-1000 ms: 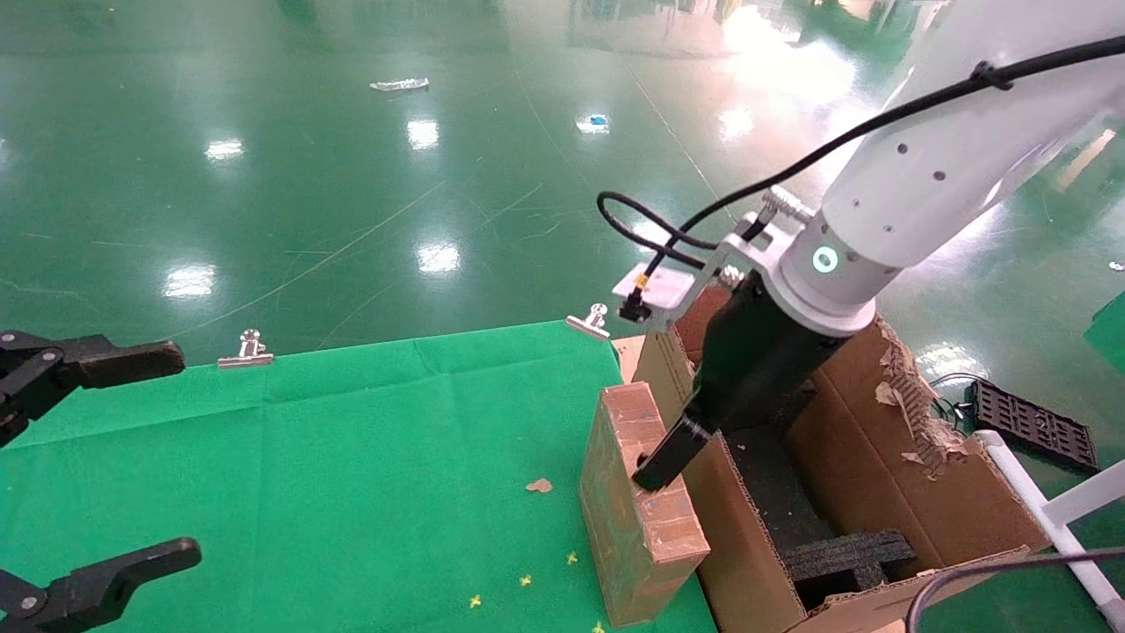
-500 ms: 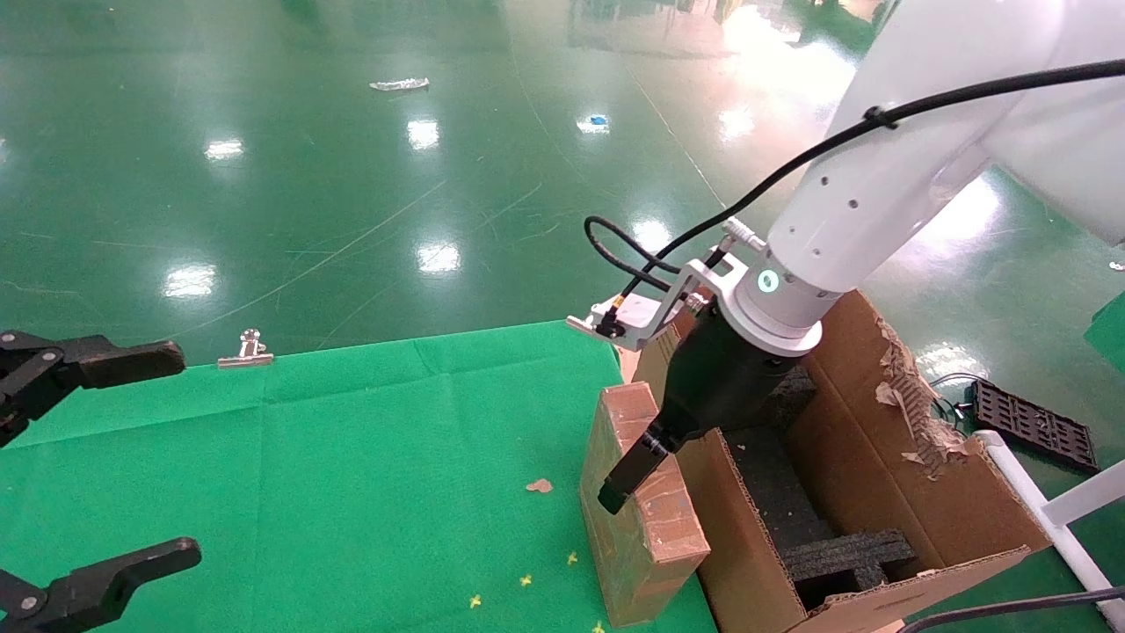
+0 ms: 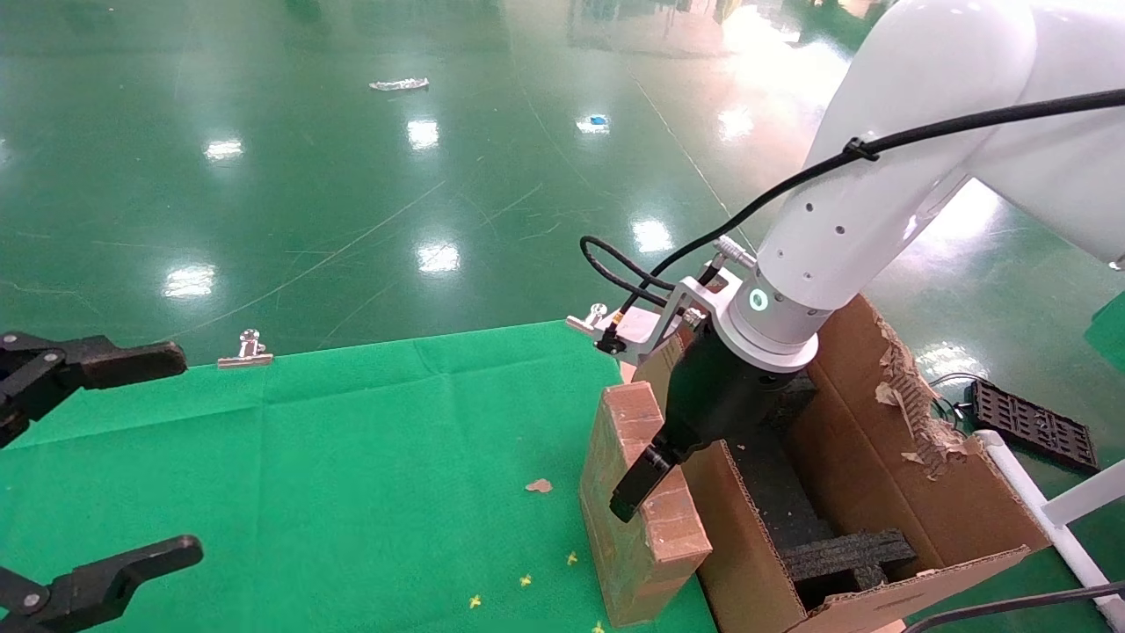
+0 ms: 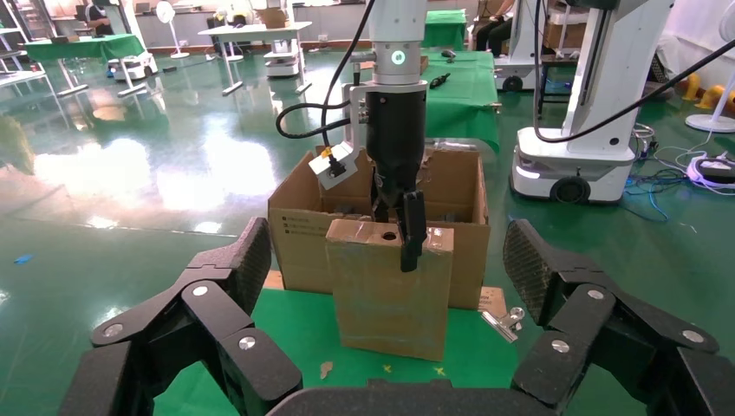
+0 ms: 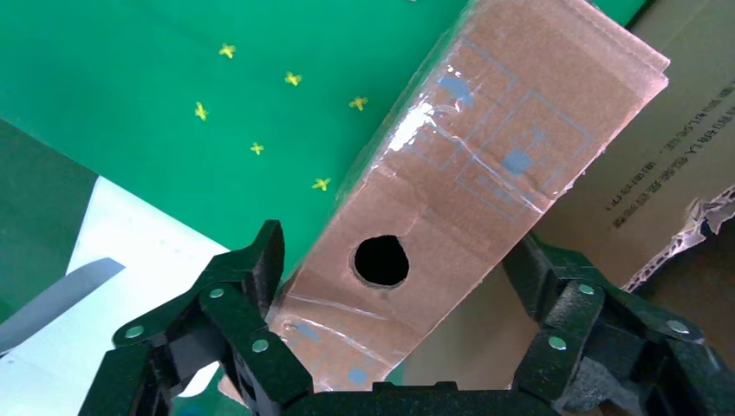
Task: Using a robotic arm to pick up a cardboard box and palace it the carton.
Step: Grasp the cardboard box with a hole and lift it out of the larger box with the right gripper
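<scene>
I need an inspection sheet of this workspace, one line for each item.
Surface: green cloth on the table, held by metal clips.
Job's things: cardboard box upright on the cloth's edge, beside the carton; black foam inside the carton.
Clutter: cardboard scrap and yellow specks on the cloth.
Grippers: right pincer straddles the box top, fingers on both sides, contact unclear; left pincer open, away over the cloth.
Cables: black cable along the right arm.
Surroundings: glossy green floor, black tray on it.
</scene>
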You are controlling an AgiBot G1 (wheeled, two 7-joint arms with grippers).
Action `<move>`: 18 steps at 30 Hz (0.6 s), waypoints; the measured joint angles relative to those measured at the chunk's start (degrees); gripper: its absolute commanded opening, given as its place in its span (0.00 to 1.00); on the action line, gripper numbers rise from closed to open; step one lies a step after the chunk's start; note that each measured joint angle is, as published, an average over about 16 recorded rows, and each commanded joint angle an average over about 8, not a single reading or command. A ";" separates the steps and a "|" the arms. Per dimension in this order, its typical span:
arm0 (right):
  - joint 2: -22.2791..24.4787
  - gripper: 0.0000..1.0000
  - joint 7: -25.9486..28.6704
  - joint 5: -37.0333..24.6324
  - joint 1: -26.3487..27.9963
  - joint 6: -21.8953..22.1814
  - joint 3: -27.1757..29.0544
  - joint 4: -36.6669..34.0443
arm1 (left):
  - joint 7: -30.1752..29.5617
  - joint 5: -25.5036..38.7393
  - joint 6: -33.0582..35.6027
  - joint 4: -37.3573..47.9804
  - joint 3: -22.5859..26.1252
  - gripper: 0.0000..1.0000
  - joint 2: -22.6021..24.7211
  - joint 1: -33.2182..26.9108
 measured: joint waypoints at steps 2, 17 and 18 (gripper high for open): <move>0.18 0.00 0.35 -0.14 0.02 0.12 -0.05 0.51 | 0.00 0.00 0.00 0.00 0.00 0.00 0.00 0.00; 1.62 0.00 1.27 -0.97 0.60 0.56 -0.16 2.42 | 0.02 -0.02 -0.01 0.00 0.03 0.00 -0.01 -0.01; 1.85 0.00 1.04 -0.92 0.78 0.64 -0.03 2.50 | 0.02 -0.02 -0.01 0.00 0.03 0.00 -0.01 -0.01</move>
